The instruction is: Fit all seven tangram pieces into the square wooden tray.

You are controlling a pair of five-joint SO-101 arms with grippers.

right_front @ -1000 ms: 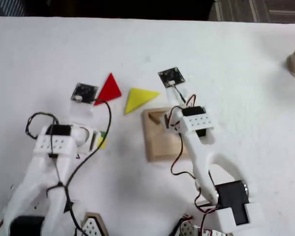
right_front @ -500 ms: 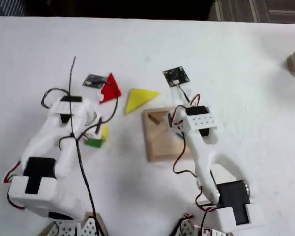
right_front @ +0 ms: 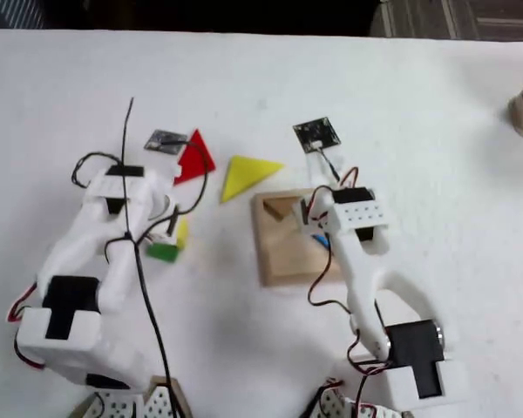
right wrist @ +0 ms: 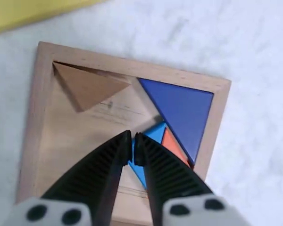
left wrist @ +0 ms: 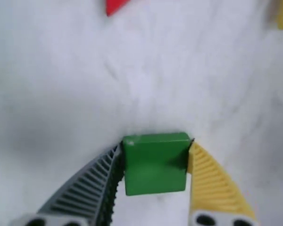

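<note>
Swinging round over the last second, the left arm is now reaching across the white bench (right_front: 401, 104), and its tool (left wrist: 155, 149) is clamping a green square piece (left wrist: 154, 163) between one grey and one yellow finger. In the last half second it is barely shifting. I cannot tell whether the square is resting on the bench or just lifting off it. To my eye, the pick-up is finishing and the carry is coming next.

The square wooden tray (right wrist: 37, 117) is lying well to the right of that tool, under the right arm. The right tool (right wrist: 133, 139) is hovering over the tray's middle, closed and holding nothing. Inside the tray, a large blue triangle (right wrist: 179, 108), a lighter blue piece (right wrist: 153, 134), an orange piece (right wrist: 173, 146) and a wood-coloured triangle (right wrist: 87, 87) are already sitting.

A red triangle (right_front: 192, 157) and a yellow triangle (right_front: 244, 174) are waiting on the bench beyond the tray, near each other but apart.
</note>
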